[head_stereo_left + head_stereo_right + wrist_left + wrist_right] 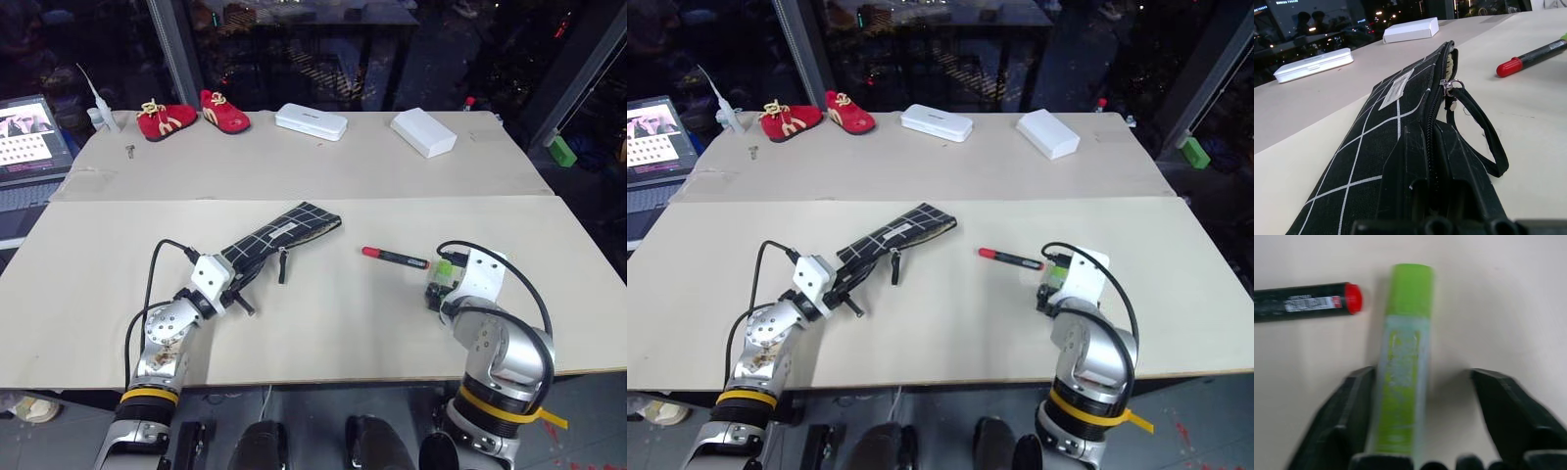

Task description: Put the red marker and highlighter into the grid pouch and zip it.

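The grid pouch is held up, slanted, over the table's left half. My left gripper is shut on its near end. In the left wrist view the pouch gapes a little at its far end, past the zipper pull, and its black cord loop hangs from the pull. The red marker lies right of the pouch. The lime-green highlighter lies just past the marker's end, between the fingers of my right gripper. One finger touches it; the other stands apart, so the gripper is open.
Two white cases and a pair of red shoes sit along the table's far side. A laptop stands off the left edge. A green block lies beyond the right edge.
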`<state>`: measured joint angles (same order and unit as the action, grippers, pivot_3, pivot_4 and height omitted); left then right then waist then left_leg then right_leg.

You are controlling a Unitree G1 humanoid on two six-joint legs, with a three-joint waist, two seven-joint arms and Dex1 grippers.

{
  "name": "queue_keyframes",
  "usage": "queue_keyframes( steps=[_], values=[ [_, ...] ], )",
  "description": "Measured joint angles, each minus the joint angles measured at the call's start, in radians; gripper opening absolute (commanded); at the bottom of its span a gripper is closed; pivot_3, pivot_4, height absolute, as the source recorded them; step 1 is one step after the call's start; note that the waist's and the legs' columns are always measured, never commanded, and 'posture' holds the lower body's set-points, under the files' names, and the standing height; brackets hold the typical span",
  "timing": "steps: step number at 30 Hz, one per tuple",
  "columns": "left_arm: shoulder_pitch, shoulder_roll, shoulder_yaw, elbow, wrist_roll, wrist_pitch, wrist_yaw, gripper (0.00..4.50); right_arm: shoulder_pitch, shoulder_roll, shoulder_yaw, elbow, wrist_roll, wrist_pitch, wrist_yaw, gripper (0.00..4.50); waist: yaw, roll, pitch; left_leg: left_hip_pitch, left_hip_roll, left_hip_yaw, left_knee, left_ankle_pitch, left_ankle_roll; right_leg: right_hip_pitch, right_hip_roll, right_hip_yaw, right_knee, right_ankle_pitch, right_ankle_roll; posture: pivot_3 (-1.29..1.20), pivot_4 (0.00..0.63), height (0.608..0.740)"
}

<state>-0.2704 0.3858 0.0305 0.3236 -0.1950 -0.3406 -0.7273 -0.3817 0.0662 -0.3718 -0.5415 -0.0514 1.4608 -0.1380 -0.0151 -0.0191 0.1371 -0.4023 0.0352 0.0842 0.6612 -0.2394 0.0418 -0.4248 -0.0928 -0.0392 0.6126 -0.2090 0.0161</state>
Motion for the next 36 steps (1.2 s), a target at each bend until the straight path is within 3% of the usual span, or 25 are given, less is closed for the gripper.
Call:
queue_keyframes(
  steps=[3, 12, 17, 22, 28, 32, 36],
  values=[
    [0.0, 0.001, 0.001, 0.0, 0.0, 0.0, 0.001, 0.0, 0.0, 0.001, -0.005, -0.002, -0.006, -0.009, -0.005, 1.02, -0.002, 0.0, 0.0, 0.0, 0.0, 0.0, 0.0, 0.0, 0.0, 0.0, 0.0, 0.0, 0.0, 0.0, 0.0, 0.0, 0.15, 0.74],
    [0.0, 0.011, 0.003, 0.0, -0.002, 0.01, 0.0, 0.0, 0.001, -0.013, -0.009, 0.017, -0.011, -0.05, -0.012, 1.03, -0.002, 0.0, 0.0, 0.0, 0.0, 0.0, 0.0, 0.0, 0.0, 0.0, 0.0, 0.0, 0.0, 0.0, 0.0, 0.0, 0.15, 0.74],
    [-0.002, 0.016, 0.006, 0.0, -0.005, 0.017, -0.01, 0.0, -0.045, -0.144, 0.007, 0.104, 0.001, -0.236, 0.047, 1.03, -0.004, 0.001, 0.001, 0.0, -0.001, 0.001, 0.0, 0.0, 0.0, -0.001, 0.0, 0.001, 0.0, 0.0, 0.0, 0.0, 0.15, 0.74],
    [-0.004, 0.018, 0.005, -0.003, -0.008, 0.019, -0.03, 0.0, -0.09, -0.39, 0.17, 0.146, 0.023, -0.536, 0.26, 1.03, -0.007, 0.001, 0.001, 0.0, 0.0, 0.0, -0.001, 0.0, 0.0, -0.001, 0.002, 0.001, -0.001, 0.0, 0.0, 0.0, 0.15, 0.74],
    [-0.004, 0.02, 0.005, -0.027, -0.015, 0.027, -0.05, 0.0, -0.056, -0.74, 0.529, 0.176, -0.01, -0.968, 0.673, 1.03, -0.003, 0.0, 0.001, 0.0, -0.001, 0.001, -0.001, 0.0, 0.0, 0.0, 0.0, 0.001, -0.002, 0.0, 0.001, 0.0, 0.15, 0.74],
    [0.005, 0.028, 0.006, -0.06, -0.032, 0.046, -0.061, 0.0, -0.043, -0.8, 0.652, 0.229, -0.072, -1.177, 0.789, 1.03, 0.002, 0.0, 0.001, 0.0, -0.001, 0.001, 0.0, 0.0, 0.0, 0.001, 0.0, 0.001, -0.002, -0.001, 0.001, 0.0, 0.15, 0.74],
    [0.021, 0.035, 0.004, -0.102, -0.04, 0.062, -0.07, 0.0, -0.103, -0.768, 0.736, 0.343, -0.147, -1.315, 0.817, 1.03, -0.001, 0.0, 0.001, 0.001, -0.001, 0.001, 0.0, 0.0, 0.0, 0.0, 0.0, 0.001, -0.001, 0.0, 0.0, 0.0, 0.15, 0.74]
  ],
)
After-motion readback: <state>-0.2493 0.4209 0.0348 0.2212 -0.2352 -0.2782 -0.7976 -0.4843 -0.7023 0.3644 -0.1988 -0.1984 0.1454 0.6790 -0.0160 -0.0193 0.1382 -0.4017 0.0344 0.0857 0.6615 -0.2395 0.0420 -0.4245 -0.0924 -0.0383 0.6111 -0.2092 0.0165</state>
